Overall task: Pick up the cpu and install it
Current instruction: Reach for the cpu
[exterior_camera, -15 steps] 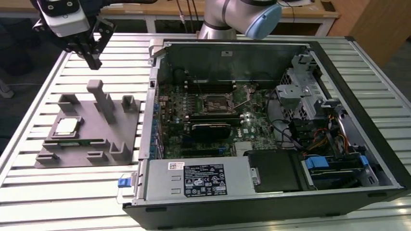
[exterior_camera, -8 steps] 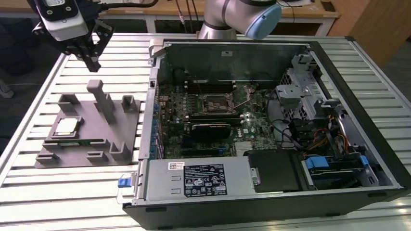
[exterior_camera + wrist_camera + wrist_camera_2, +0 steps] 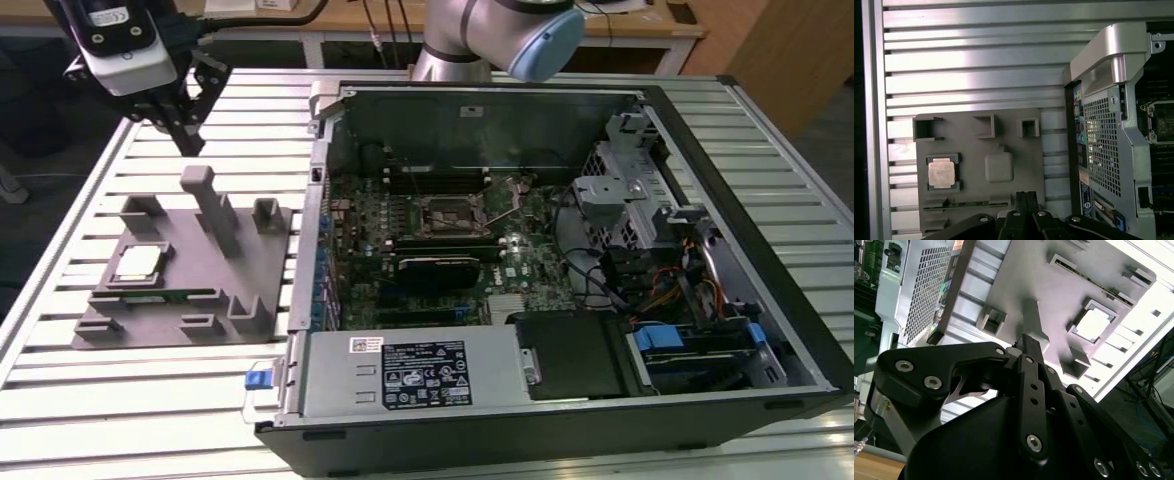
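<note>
The gripper [image 3: 187, 135] hangs above the table [image 3: 80, 160], its fingers pressed together with nothing between them, just past the far edge of the grey tray [image 3: 187, 272]. The cpu [image 3: 138, 263] lies flat in its square recess on that tray, well apart from the open computer case [image 3: 561, 110] and its socket [image 3: 447, 212].

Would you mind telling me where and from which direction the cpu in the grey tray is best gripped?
Take the cpu by two opposite edges, coming straight down from above. It lies flat, metal top up, in a square pocket of the grey tray, so likely only its thin rim offers a hold; the tray's upright posts stand clear of it.
</note>
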`<action>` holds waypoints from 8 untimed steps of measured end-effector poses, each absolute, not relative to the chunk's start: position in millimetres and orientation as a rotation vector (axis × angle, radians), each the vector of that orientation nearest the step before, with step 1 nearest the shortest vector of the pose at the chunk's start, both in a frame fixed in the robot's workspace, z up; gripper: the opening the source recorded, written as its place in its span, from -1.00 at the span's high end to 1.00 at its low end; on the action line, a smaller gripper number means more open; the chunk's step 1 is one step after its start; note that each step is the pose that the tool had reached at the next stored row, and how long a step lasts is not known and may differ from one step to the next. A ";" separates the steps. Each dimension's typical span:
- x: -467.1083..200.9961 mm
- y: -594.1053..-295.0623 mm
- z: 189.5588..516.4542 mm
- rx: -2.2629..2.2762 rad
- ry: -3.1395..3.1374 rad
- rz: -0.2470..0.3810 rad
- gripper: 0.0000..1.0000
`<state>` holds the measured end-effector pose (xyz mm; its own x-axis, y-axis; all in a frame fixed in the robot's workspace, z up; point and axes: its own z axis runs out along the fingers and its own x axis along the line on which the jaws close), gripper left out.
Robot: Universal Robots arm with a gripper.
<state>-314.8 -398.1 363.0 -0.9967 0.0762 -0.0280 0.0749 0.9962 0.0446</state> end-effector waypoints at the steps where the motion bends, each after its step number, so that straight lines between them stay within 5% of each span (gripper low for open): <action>1: -316.0 -398.0 362.1 0.118 3.109 0.068 0.79; 8: -324.4 -397.0 356.3 0.118 3.109 0.068 0.79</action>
